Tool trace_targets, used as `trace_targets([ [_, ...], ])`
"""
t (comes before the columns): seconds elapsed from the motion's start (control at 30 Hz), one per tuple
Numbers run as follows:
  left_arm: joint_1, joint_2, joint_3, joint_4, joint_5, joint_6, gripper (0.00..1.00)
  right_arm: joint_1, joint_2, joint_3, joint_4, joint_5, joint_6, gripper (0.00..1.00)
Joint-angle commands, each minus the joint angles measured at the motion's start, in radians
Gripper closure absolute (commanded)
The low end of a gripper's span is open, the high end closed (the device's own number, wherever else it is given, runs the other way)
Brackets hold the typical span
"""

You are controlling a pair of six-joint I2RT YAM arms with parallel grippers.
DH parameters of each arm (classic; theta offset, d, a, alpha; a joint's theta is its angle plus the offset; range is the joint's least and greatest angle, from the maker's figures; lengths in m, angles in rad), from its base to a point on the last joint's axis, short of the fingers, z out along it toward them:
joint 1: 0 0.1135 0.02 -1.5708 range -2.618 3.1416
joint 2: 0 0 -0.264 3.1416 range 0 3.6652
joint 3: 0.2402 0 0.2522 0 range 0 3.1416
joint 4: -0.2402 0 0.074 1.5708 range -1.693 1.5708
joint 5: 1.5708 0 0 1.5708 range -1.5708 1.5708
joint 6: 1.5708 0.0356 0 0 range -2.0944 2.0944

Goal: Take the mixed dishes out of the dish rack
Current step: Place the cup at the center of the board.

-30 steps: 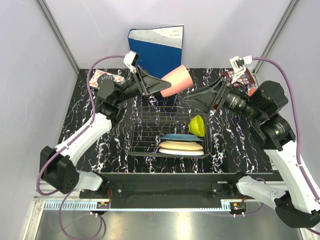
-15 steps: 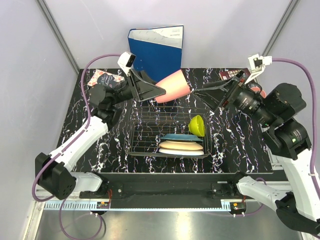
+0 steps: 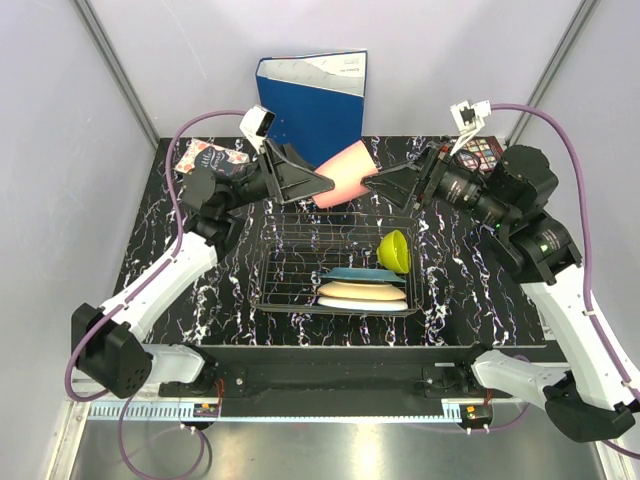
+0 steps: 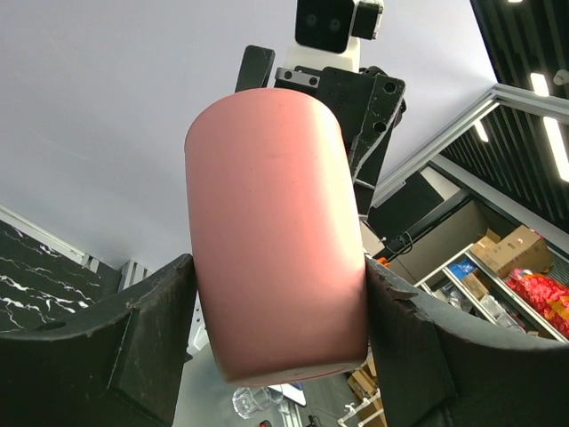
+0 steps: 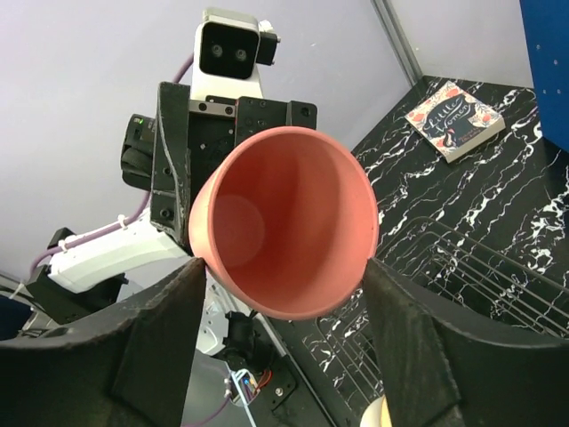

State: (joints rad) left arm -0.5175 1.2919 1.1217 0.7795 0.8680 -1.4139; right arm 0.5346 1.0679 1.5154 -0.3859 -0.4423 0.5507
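Left gripper [image 3: 320,184]: clamped on the pink cup [image 3: 345,172]. Its two dark fingers [image 4: 151,338] press against opposite sides of the cup's wall, near the base.
Pink cup: held in the air, tipped onto its side. The base points toward the left arm and the open mouth toward the right arm. It hangs above the far edge of the dish rack [image 3: 285,262] and touches neither the rack nor the table.
Right gripper [image 3: 377,187]: its jaws are set apart, one finger on each side of the cup's rim. The right wrist view looks straight into the cup's mouth. Whether the fingers press on the rim or only sit just beside it, I cannot tell.
Dish rack: stands on the black marbled table [image 3: 160,250], between the two arms.
In the rack: a yellow-green bowl [image 3: 396,250] stands on edge at the right end. A teal plate [image 3: 352,273], a cream plate [image 3: 360,291] and a white plate [image 3: 362,304] sit one behind another in the near right part, with the white one nearest the arms.
Beyond the rack: a blue binder [image 3: 312,100] stands upright at the far edge of the table, behind the cup. A small book [image 3: 205,155] lies flat near the far left corner.
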Motion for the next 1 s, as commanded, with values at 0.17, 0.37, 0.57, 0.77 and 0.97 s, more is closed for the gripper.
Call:
trace_targets([
  [0.17,-0.026,0.032,0.038,0.027,0.034,0.024,1.0,0.007,0.007,-0.046,0.082,-0.052,0.017,0.61],
  [0.37,-0.027,0.05,0.052,0.032,0.043,0.024,1.0,0.007,0.006,-0.052,0.082,-0.044,0.02,0.69],
  [0.57,-0.027,0.067,0.066,0.003,0.054,0.038,0.99,0.005,0.0,-0.064,0.076,-0.02,0.025,1.0],
  [0.77,0.036,0.018,0.027,-0.172,0.016,0.111,0.03,0.005,-0.011,0.067,-0.227,0.393,-0.095,1.0],
  [0.97,0.155,-0.115,-0.028,-0.696,-0.173,0.314,0.01,-0.094,0.13,0.33,-0.631,0.835,-0.13,1.0],
])
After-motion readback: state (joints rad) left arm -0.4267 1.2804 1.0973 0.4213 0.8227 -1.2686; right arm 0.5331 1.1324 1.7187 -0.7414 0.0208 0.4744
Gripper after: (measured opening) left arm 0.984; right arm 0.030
